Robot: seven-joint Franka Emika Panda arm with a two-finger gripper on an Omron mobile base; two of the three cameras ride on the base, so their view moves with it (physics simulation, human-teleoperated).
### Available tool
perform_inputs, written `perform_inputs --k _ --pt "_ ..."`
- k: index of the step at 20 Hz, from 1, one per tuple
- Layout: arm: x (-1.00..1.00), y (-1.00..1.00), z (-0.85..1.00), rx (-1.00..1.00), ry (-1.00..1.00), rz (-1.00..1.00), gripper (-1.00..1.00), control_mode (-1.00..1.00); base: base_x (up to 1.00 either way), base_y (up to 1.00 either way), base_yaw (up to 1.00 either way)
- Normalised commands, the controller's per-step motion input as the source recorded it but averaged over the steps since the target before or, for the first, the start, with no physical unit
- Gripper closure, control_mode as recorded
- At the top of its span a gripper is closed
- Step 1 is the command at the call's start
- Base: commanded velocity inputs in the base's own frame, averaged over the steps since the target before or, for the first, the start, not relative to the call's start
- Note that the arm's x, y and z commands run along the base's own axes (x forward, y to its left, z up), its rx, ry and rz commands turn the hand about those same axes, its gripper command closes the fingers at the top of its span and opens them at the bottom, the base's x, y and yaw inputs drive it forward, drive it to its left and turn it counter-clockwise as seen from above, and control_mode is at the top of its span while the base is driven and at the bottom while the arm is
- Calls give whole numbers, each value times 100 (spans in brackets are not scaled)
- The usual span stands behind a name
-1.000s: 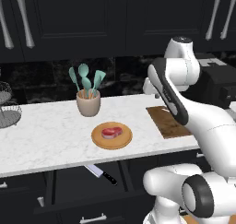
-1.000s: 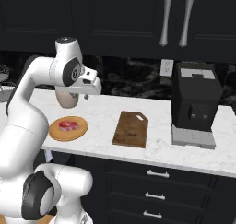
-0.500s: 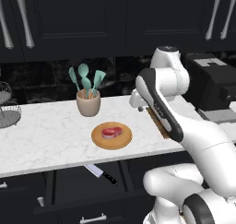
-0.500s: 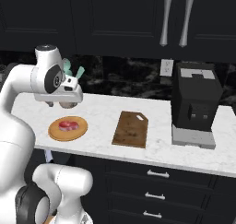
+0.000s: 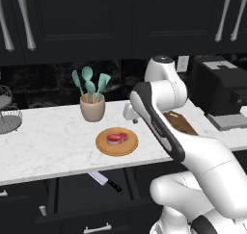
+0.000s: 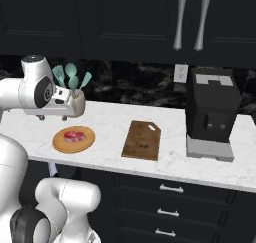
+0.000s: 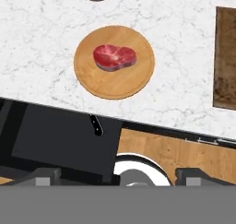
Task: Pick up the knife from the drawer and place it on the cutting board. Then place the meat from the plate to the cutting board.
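Observation:
The tan plate (image 5: 116, 142) (image 6: 73, 139) (image 7: 114, 61) lies on the white counter with the red meat (image 5: 117, 137) (image 6: 74, 136) (image 7: 115, 57) on it. Below the counter edge the black drawer (image 5: 72, 192) (image 7: 60, 140) stands pulled out, and the knife (image 5: 104, 181) lies in it, blade to the left; in the hand view just its black handle (image 7: 96, 125) shows. The dark brown cutting board (image 6: 142, 139) (image 5: 181, 122) (image 7: 226, 57) rests to the right of the plate. My gripper (image 5: 131, 117) (image 6: 52, 118) (image 7: 119, 178) hangs open and empty high above the open drawer, in front of the plate.
A beige holder with teal utensils (image 5: 92, 108) (image 6: 77, 103) stands behind the plate. A black coffee machine (image 5: 222, 96) (image 6: 210, 114) sits at the counter's right end, and a wire basket (image 5: 7, 115) at the left. Closed drawers (image 6: 170, 207) lie below the board.
My arm has swung left from above the cutting board's side to above the open drawer, in front of the plate. The gripper stays open; knife and meat have not moved.

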Motion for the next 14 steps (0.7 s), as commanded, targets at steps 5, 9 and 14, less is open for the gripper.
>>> perform_inputs --k 5,9,14 --pt "10 54 0 0 8 0 -100 -100 0 0 0" --pt "-15 3 0 0 0 -2 -100 -100 0 0 0" --pt "-18 2 -12 0 0 0 -100 -100 0 0 0"
